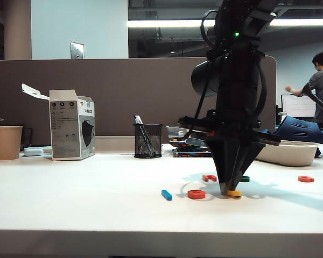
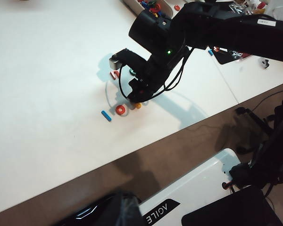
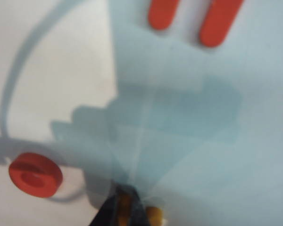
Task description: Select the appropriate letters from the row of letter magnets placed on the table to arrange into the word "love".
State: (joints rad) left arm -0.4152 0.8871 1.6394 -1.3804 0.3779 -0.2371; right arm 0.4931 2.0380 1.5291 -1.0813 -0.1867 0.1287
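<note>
On the white table [image 1: 70,199] my right gripper [image 1: 229,189] points straight down, shut on the yellow V [image 1: 234,193], which sits at the tabletop. The right wrist view shows yellow between the dark fingertips [image 3: 125,209]. Just left of it lies the orange-red ring [image 1: 196,194] [image 3: 35,175], and further left the blue bar [image 1: 166,194] [image 2: 106,116]. Behind are an orange-red arch letter [image 1: 209,178] [image 3: 162,14] and the dark green e [image 1: 244,179]. Another orange-red letter [image 1: 306,179] lies far right. My left gripper [image 2: 118,209] is a dark blur, high off the table's front.
A black mesh pen holder [image 1: 148,141], a white carton [image 1: 71,124] and a paper cup [image 1: 7,142] stand along the back partition. A white tray [image 1: 288,152] sits at the back right. The right arm [image 2: 217,28] reaches across the table.
</note>
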